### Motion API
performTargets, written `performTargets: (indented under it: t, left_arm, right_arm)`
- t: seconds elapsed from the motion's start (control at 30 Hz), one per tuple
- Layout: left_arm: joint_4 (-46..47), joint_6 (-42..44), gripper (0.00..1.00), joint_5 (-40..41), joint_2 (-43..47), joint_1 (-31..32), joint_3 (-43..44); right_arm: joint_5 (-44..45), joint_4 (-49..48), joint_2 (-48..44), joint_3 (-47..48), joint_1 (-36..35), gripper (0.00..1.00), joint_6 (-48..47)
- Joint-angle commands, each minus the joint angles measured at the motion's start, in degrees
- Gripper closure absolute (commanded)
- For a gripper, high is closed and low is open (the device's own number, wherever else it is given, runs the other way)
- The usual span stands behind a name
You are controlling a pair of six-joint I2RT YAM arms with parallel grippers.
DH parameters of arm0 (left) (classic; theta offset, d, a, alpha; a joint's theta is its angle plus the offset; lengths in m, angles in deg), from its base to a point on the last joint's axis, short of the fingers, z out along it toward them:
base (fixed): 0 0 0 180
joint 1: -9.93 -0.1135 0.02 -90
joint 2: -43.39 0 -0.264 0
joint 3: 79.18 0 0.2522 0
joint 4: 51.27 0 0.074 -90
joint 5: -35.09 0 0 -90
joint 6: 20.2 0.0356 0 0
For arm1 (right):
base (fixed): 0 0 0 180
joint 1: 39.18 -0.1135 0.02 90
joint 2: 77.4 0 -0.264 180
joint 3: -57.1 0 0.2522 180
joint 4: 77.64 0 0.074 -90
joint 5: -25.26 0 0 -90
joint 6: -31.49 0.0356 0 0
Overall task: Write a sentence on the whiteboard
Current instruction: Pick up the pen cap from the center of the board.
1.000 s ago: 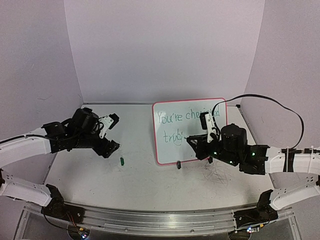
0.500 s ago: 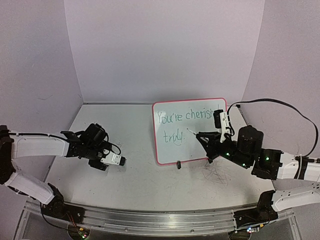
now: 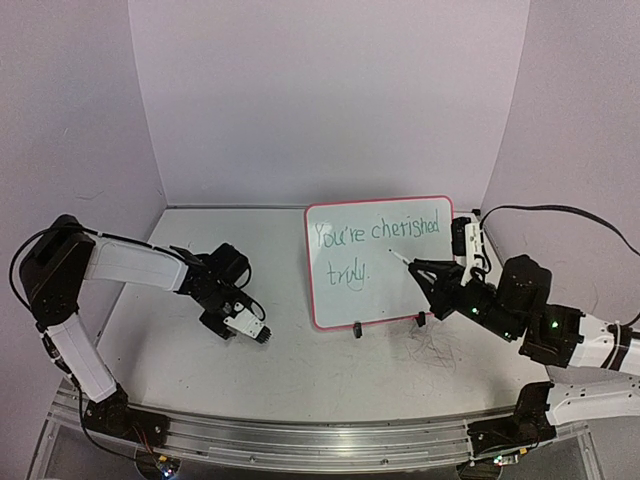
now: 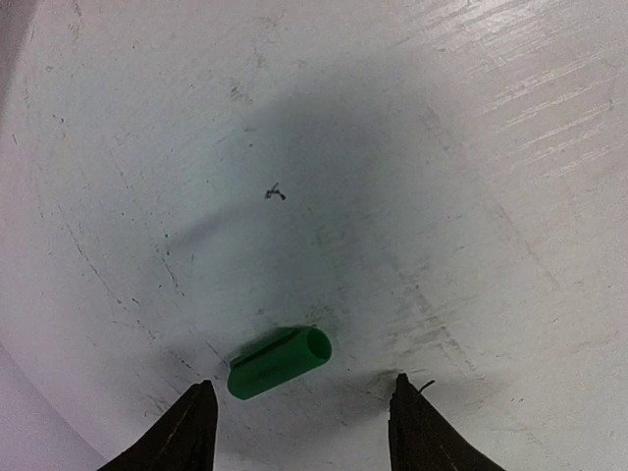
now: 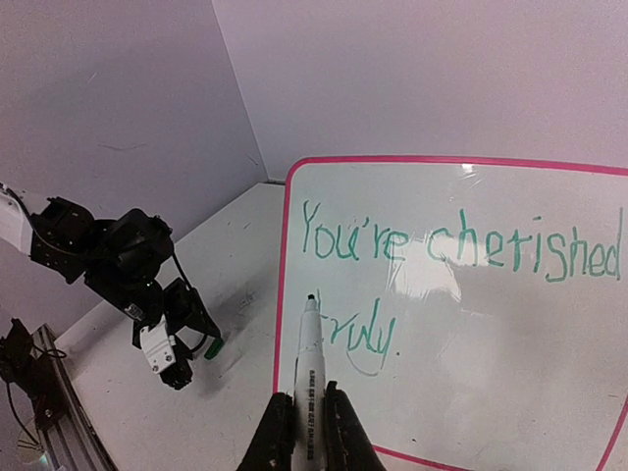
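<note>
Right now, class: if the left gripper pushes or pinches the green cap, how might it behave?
The green cap lies on its side, a short cylinder, so it would probably roll. It looks small, hollow plastic: likely light and stiff. Its smooth sides might slip from the left gripper.
</note>
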Motion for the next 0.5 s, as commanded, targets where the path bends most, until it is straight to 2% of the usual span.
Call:
performTargets:
  t: [0.0, 0.27, 0.47]
  left_arm:
    - [-3.8, -0.5, 0.39, -3.3, -2.6, 0.8, 4.8]
    - [-8.4, -3.5, 0.46, -4.4, -7.8, 1.0, 9.7]
    - [-10.6, -5.6, 0.54, -3.1, -9.4, 0.4, 11.4]
  right_arm:
    - [0.4, -1.7, 1.4, 0.5, -0.3, 1.0, -0.1]
    - [0.3, -2.6, 1.4, 0.8, -0.3, 1.0, -0.1]
    - [0.5, -2.7, -0.1, 0.3, -0.3, 1.0, 0.2]
